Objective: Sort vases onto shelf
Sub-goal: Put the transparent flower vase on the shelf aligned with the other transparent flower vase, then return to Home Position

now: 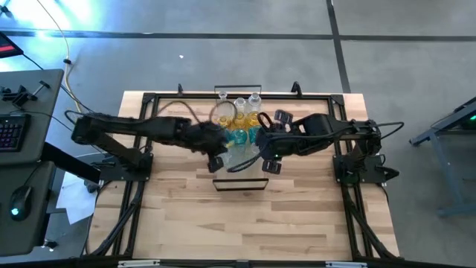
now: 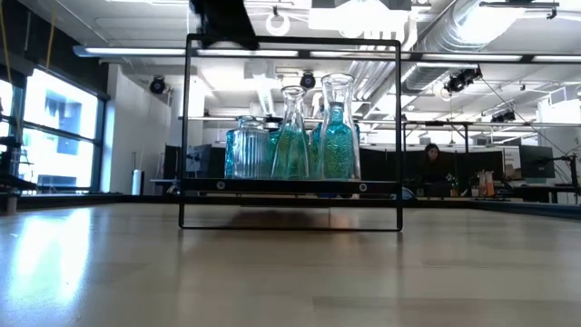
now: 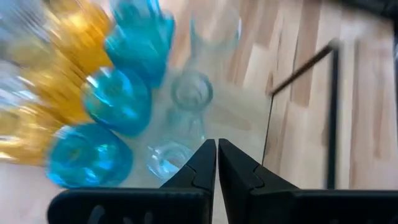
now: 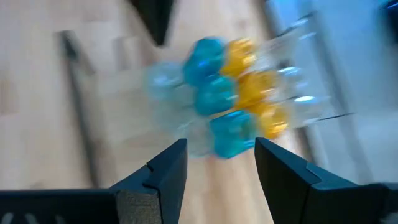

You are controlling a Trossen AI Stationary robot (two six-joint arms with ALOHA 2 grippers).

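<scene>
Closest to the lens in the left wrist view, the left gripper [image 3: 217,163] was seen with its two fingers pressed together, nothing pinched between them. Just past the tips, a couple of clear vases [image 3: 186,102] were stood upright, mouths pointing straight up at the camera, so their long axis was running up and down and the jaws were being pointed down at them from above. The teal vases [image 3: 118,99] and the amber vases [image 3: 59,81] were packed further off to one side of that.

From overhead, the whole bunch was found clustered on the shelf [image 1: 239,184] in the middle of the table [image 1: 223,231], with both arms crowded over it. The left gripper [image 1: 216,161] was moving over the near-left edge of the cluster and the right gripper [image 1: 271,162] over the near-right edge, the right one being higher and further away than the other. The clear ones on the near side looked slightly closer to the left arm.

The right gripper [image 4: 221,163] was held with its jaws apart and empty, the vases lying ahead of the gap, not inside it. A grab from there would probably be easiest around a neck, since the bellies were touching each other.
</scene>
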